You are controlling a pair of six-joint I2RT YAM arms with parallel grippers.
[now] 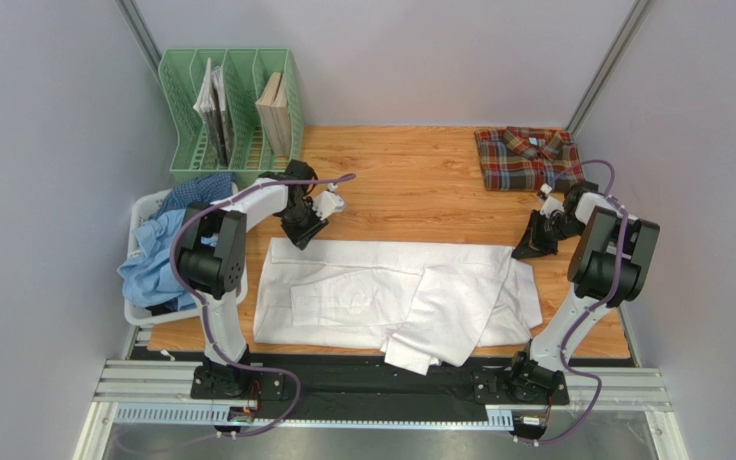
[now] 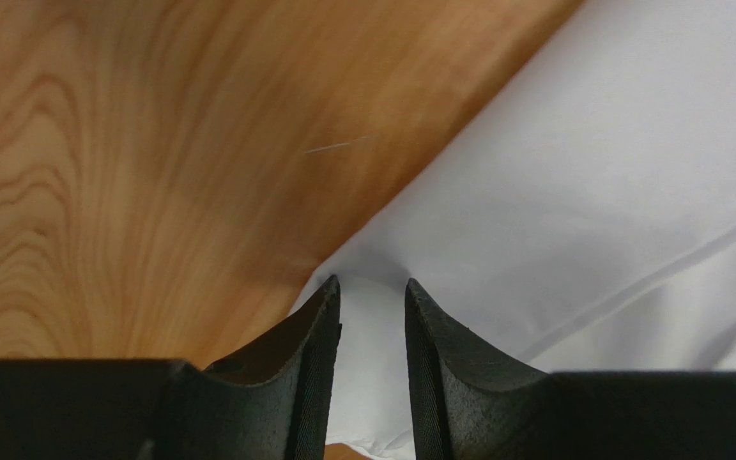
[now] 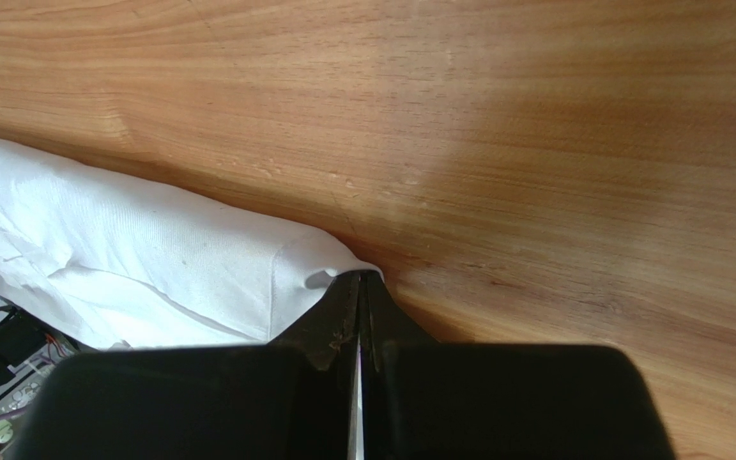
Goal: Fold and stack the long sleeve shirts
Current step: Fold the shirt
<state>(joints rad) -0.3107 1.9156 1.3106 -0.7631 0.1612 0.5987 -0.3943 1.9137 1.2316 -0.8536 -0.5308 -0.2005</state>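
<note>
Main risk from where I sit is an uneven grip. The right fingers (image 3: pixel 338 321) are pinched tight on the far R corner of the white shirt (image 1: pixel 372 287). The left fingers (image 2: pixel 314 345) stand apart and straddle the far L edge, w/ cloth in the gap but no bite that I can see. If I lift now, prob. only the R side comes up, the edge drags diagonally and the fold skews. I'd close L first. Second worry is the loose flap at the near edge, which hangs off the surface (image 1: pixel 410 192) toward the rail. Any pull could catch it or undo what's folded.

The shirt lies lengthways across the middle of the surface. Its L half is flat and smooth, and its R half is doubled over w/ a slanted panel on top and soft creases. It's thin cloth, puckered at the gripped R corner. The plaid shirt (image 1: pixel 525 158) sits folded at the far R corner, well apart. The blue shirts (image 1: pixel 156 264) are heaped in the basket (image 1: pixel 141 311) at L.
</note>
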